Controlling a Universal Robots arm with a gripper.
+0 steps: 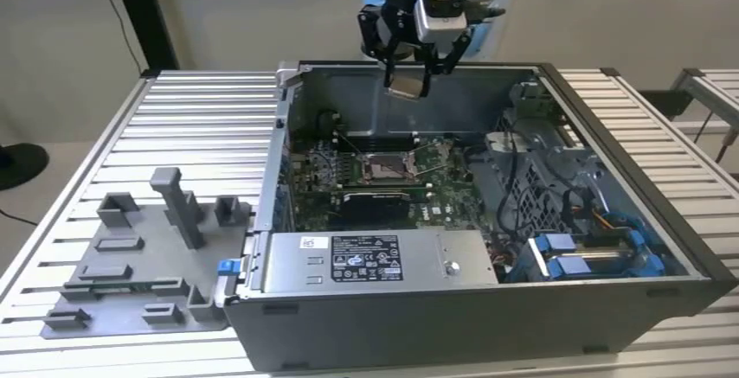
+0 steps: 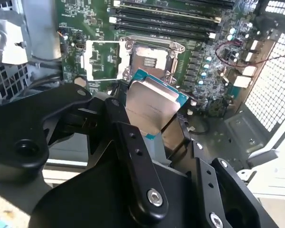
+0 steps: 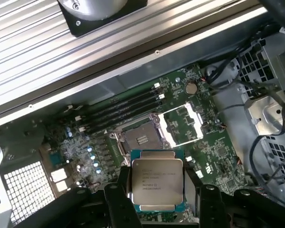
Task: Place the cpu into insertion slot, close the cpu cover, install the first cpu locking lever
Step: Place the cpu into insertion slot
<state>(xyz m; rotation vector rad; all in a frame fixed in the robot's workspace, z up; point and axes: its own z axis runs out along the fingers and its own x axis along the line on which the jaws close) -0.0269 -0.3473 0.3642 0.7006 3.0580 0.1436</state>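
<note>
Chip (image 3: 156,180): gripped in the claw (image 3: 156,187), up in the air over the open computer case (image 1: 485,309) and clear of the board. In the first wrist view its silvery printed face is turned to the camera with a green border round it. Two opposite edges are covered by the black fingers (image 3: 118,204), and the other two are in view. In the second wrist view the chip (image 2: 154,107) shows a plain bright face, partly hidden behind a finger (image 2: 133,152). In the exterior view the chip (image 1: 407,91) appears small and tilted, at the tip of the claw (image 1: 410,80), near the back wall of the case.

Claw: fingers pressed onto two opposite edges of the chip, spread by the chip's width, touching nothing else.

Socket (image 3: 138,141): dark centre exposed, well apart from the held chip and below it. It also shows in the second wrist view (image 2: 149,57) and the exterior view (image 1: 382,168).

Cover plate (image 3: 183,123): swung open and lying just beside the socket, with green board visible through its square opening (image 2: 102,59). The wire levers at the socket are too fine to judge.

Surroundings: long black memory slots (image 3: 123,111) run beside the socket. A grey box with a white label (image 1: 369,261) sits at the near side of the case. The case stands on a slatted metal table (image 1: 196,127), with a grey holder tray (image 1: 127,265) at the exterior view's left
</note>
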